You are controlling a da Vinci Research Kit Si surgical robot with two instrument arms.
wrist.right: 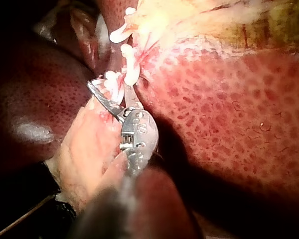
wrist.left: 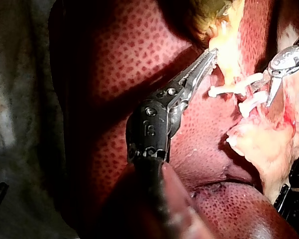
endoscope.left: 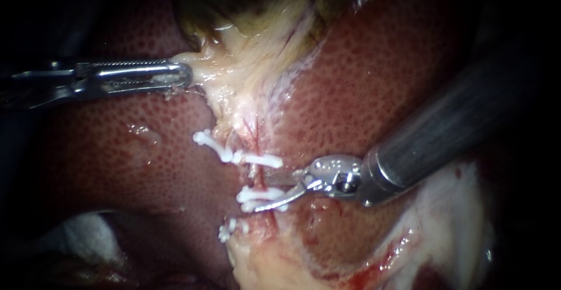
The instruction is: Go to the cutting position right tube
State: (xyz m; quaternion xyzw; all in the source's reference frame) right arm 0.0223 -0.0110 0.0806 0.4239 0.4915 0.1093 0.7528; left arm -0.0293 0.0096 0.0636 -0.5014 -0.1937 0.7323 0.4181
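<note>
Endoscope view is the only one with both shafts. The left instrument [endoscope.left: 175, 75] comes in from the left edge, upper left of frame, its claw pressed together and pinching the pale tissue [endoscope.left: 234, 73]. The right instrument [endoscope.left: 270, 190] comes in from the upper right, its claw spread at frame centre. The tube [endoscope.left: 255, 178] sits at centre frame, long axis near vertical, running from the pale tissue down toward the pale lump [endoscope.left: 263, 261] at bottom centre. I can't tell left tube from right here. The upper clip [endoscope.left: 263, 161] and lower clip [endoscope.left: 252, 195] cross it roughly horizontally, with a third clip [endoscope.left: 229, 229] below. The spread claw meets the tube from the right: one blade just under the upper clip, the other lying over the lower clip, the tube stretch between the clips in the gap. Contact isn't readable. Right wrist view shows only the right instrument, adding the blades' curve and a white clip between them. Left wrist view shows the left claw's toothed edges together at the pale tissue, with the right claw beyond, by the clips. Liver [endoscope.left: 362, 91] lies on both sides.
</note>
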